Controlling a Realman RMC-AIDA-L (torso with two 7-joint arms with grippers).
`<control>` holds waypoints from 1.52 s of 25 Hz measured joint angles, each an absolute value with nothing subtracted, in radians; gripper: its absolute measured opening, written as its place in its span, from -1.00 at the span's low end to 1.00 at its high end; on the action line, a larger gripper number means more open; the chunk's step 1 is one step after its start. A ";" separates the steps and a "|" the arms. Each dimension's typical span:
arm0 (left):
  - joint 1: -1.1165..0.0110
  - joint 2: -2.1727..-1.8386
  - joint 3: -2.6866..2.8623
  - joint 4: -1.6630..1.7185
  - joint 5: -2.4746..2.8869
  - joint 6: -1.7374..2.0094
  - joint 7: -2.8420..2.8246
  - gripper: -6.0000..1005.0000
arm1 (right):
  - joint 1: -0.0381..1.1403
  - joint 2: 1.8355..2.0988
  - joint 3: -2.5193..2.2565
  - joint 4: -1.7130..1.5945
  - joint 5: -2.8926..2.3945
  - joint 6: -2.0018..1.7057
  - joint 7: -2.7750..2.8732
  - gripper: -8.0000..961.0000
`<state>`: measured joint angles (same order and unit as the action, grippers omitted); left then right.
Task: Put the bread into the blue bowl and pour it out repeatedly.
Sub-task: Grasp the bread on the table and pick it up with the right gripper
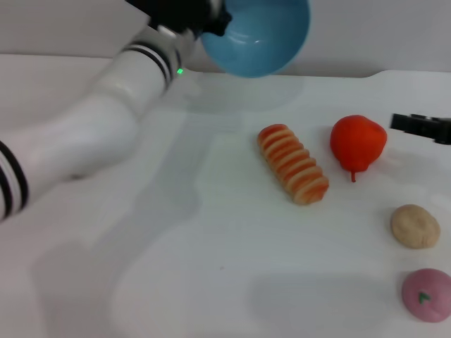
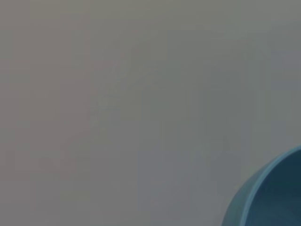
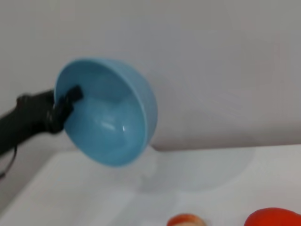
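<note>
pour step done: blue bowl point(image 1: 257, 35) at top middle of head view, tipped up and empty, left gripper point(image 3: 63, 106) clamped on its rim. bread point(image 1: 292, 163) lying on table point(image 1: 176, 267), frame centre. right gripper point(image 1: 421, 127) at right edge, can't tell if apart. next: bowl down, bread back in.

Almost the whole left wrist view is filled by a plain grey, featureless background — no edges or objects can be made out on it. Only in one corner is part of the blue bowl point(image 2: 270, 197) seen: a curved stretch of its light blue rim and outer wall — with a darker blue inside, cut off by the frame.
</note>
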<state>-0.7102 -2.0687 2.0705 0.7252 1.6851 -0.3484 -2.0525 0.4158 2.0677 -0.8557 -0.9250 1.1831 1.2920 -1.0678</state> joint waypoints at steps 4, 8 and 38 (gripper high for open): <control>-0.689 -2.061 1.784 0.736 1.668 -0.009 -2.056 -0.99 | 0.506 2.068 -0.875 -0.913 1.062 1.275 -1.050 0.19; -0.696 -2.050 1.504 0.684 1.695 0.306 -2.064 -0.99 | 0.589 2.069 -0.927 -0.908 0.975 1.257 -0.999 0.19; -0.694 -1.992 1.298 0.791 2.260 0.944 -2.596 -0.99 | 0.863 2.087 -1.515 -0.432 1.052 0.704 -0.785 0.19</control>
<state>-0.6945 -1.9917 1.2984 0.7912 2.2601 0.9441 -2.5959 0.8634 2.0870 -1.5153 -0.4322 1.0521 0.7041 -0.7847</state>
